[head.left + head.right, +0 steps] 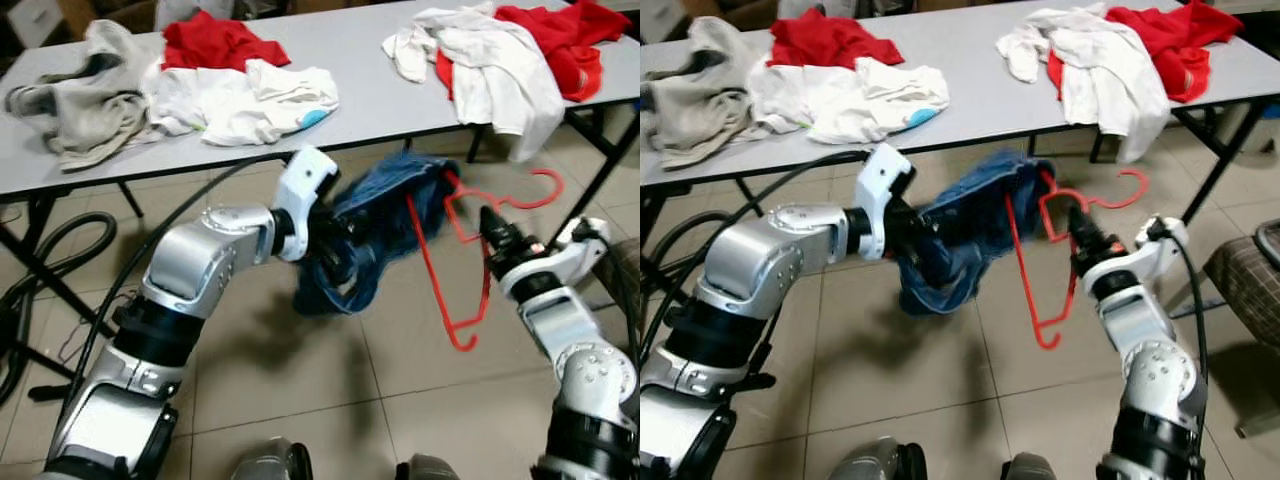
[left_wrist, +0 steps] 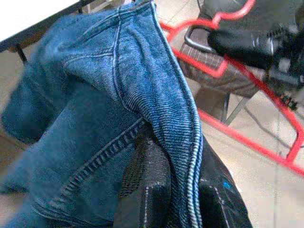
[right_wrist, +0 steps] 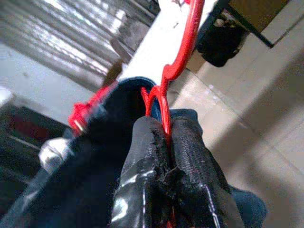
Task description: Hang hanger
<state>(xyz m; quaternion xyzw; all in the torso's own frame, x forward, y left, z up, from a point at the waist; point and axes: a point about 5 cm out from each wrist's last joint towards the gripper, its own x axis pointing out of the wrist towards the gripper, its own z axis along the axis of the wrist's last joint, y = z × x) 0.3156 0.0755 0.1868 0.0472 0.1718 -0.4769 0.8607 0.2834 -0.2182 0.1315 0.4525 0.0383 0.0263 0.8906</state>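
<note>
A red plastic hanger (image 1: pixel 432 272) hangs in the air in front of the table, its hook (image 1: pixel 545 190) pointing right. My right gripper (image 1: pixel 487 218) is shut on the hanger near its neck; the right wrist view shows the red bar (image 3: pixel 185 42) pinched between the black fingers (image 3: pixel 190 156). A blue denim garment (image 1: pixel 385 215) is draped partly over the hanger's left shoulder. My left gripper (image 1: pixel 342 260) is shut on the denim's lower fold; in the left wrist view, the denim's edge runs between the fingers (image 2: pixel 147 185), with the hanger (image 2: pixel 247 142) beyond.
A grey folding table (image 1: pixel 360 110) stands just behind, with a beige garment (image 1: pixel 90 100), white and red clothes (image 1: pixel 240 90) and another pile (image 1: pixel 510 60). Its black legs (image 1: pixel 600 190) and black cables (image 1: pixel 50 260) lie on the tiled floor. A chair (image 1: pixel 1250 280) is right.
</note>
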